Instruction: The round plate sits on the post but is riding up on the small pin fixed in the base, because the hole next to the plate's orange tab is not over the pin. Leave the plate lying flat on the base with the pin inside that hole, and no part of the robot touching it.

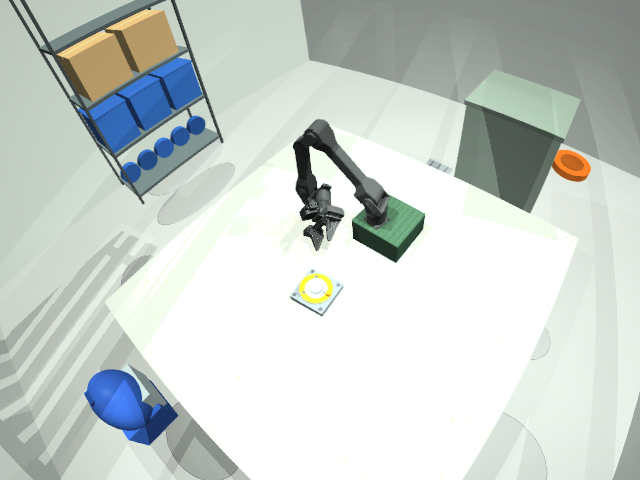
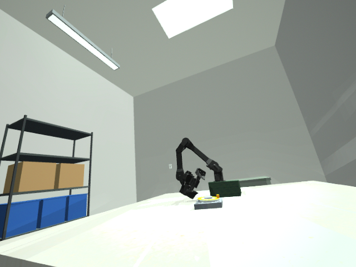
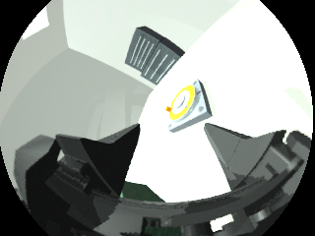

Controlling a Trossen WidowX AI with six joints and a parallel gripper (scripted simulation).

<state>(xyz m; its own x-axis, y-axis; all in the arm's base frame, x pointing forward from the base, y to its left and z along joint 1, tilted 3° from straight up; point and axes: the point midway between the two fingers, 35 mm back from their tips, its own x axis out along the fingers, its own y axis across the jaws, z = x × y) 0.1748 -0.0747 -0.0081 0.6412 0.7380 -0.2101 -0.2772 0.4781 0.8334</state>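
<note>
Hanging above the white table (image 1: 413,361) with its jaws spread wide and nothing between them, the gripper (image 1: 321,235) sits well short of the work, nearer the far edge of the table than the fixture is. The arm folds up from its green mounting block (image 1: 388,227), which stands toward the table's far edge, and the wrist points down and forward so that the wrist view frames the target between the two fingers; that pose looks like a lining-up stance, with the open jaws ready to straddle or push something.

The yellow round plate (image 1: 306,294) rests on the grey square base (image 1: 298,300) near the middle of the table, well apart from the gripper. Its centre is ringed around the white post (image 1: 316,285), which is why it can turn but not slide away. The orange tab (image 1: 328,293) points toward the table's right side. In the exterior view the plate (image 2: 207,198) seems slightly raised on the base (image 2: 208,204), which fits it riding on the pin, though the pin and hole are too small to see. Turning the plate by the tab appears to be the job ahead.
</note>
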